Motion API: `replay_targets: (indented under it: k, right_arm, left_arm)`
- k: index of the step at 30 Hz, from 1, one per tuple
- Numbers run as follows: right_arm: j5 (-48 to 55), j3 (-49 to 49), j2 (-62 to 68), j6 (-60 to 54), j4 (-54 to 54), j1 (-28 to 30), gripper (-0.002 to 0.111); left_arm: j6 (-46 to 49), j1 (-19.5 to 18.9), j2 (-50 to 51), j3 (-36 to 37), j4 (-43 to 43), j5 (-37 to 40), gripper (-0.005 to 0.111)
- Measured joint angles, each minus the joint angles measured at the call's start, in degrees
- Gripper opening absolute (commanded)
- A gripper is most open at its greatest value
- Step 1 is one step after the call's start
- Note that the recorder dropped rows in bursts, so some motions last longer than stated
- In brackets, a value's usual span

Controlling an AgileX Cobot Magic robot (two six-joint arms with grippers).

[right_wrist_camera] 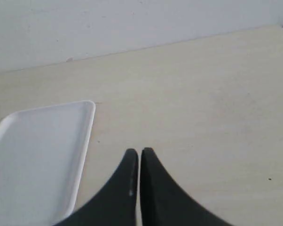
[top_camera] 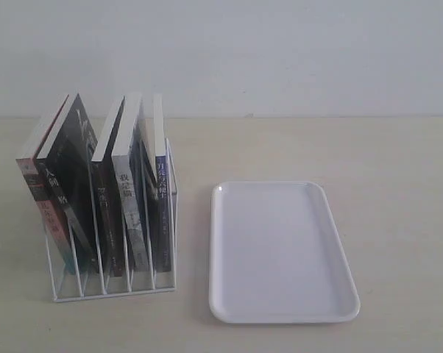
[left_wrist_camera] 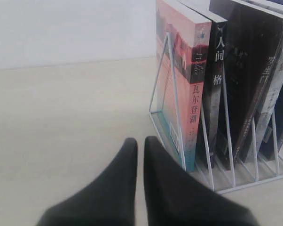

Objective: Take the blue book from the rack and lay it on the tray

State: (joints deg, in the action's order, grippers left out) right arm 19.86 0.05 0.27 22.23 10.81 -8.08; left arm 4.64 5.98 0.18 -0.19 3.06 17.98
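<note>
Blue book (top_camera: pixel 161 180): stands upright in the rack's last slot, at the rack's 3 o'clock end, with its narrow spine towards the exterior camera.
Neighbour: a grey-spined book (top_camera: pixel 128 198) stands just beside it at 9 o'clock, and their top edges are close together.
Rack (top_camera: pixel 111 291): at 8 o'clock in the exterior view, with the front wire edge resting on the worktop (top_camera: pixel 398 184).
Tray (top_camera: pixel 284 318): at 3 o'clock from the rack. Its long rims run away from the camera, and a strip of bare worktop separates it from the rack's end loop.
Open room: broad bare worktop lies at 3 o'clock of the tray and at 12 o'clock of both.
Left claw (left_wrist_camera: pixel 139 141): narrow, its tips parted by a thin slit and gripping nothing. It is over worktop just beside the rack's (left_wrist_camera: pixel 216 181) end slot, which holds the pink-covered book (left_wrist_camera: pixel 179 84).
Right claw (right_wrist_camera: pixel 139 151): narrow too and holding nothing. It is over worktop beside the tray's (right_wrist_camera: pixel 87 136) long rim, apart from it.
</note>
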Motion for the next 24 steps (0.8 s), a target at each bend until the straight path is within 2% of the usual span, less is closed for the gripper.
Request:
replay_targets:
  k: [7,13,20,24]
  right_arm:
    - [-0.48,0.00,0.00,-4.01,0.00,0.00,0.001]
    - [-8.40,0.00,0.00,-6.18,2.60,0.00,0.001]
    - [-32.26,0.00,0.00,-10.81,5.79,0.00,0.001]
    - [-54.90,0.00,-0.13,-11.48,5.79,0.00,0.001]
  left_arm:
    - [0.00,0.00,0.00,0.00,0.00,0.00,0.005]
    - [0.00,0.00,0.00,0.00,0.00,0.00,0.005]
    - [0.00,0.00,0.00,0.00,0.00,0.00,0.005]
    - [0.00,0.00,0.00,0.00,0.00,0.00,0.005]
